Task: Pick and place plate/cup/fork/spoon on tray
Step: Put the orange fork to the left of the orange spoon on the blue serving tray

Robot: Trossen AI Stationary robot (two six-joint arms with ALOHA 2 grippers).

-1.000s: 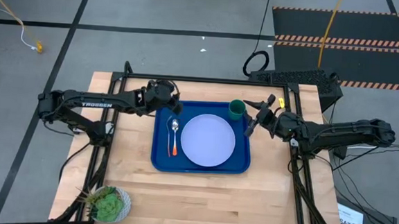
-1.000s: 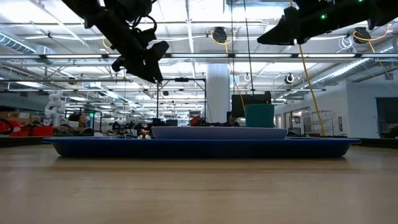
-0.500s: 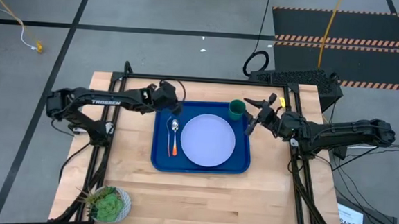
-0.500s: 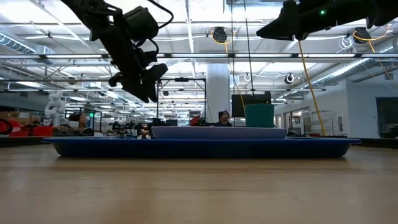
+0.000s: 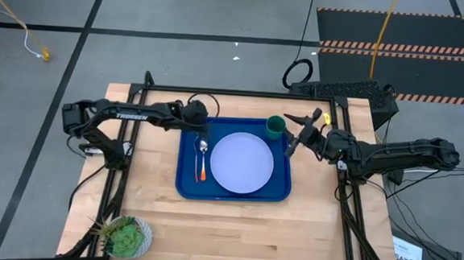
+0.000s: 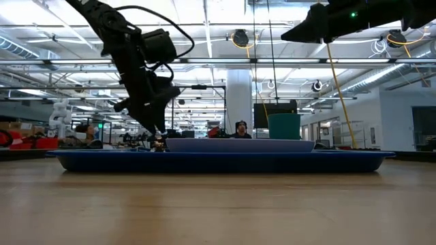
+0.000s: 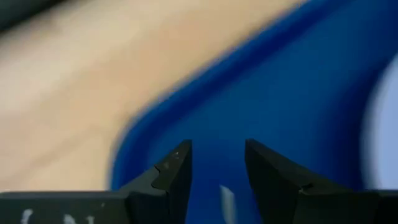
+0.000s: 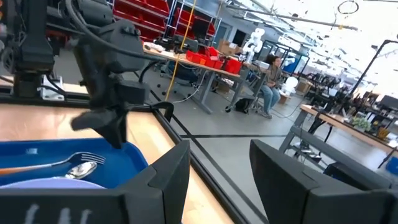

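Hovering over the blue tray (image 5: 187, 184)'s far-left corner, the left tool (image 5: 200, 131) has fingers apart above the orange-handled spoon (image 5: 202, 156); the right tool (image 5: 293, 141), also apart, waits beside the tray's right rim.

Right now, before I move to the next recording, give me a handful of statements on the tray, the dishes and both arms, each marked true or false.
1. The plate lies on the blue tray. True.
2. The cup stands on bare wood beside the tray. False: it stands on the tray, at the far right corner.
3. The spoon and fork lie on the tray left of the plate. True.
4. The left gripper grips the spoon. False: its fingers are open and empty, low over the tray's far left corner.
5. The right gripper hovers open at the tray's right edge, near the cup. True.
6. The potted plant sits on the tray. False: it stands at the table's near left corner.
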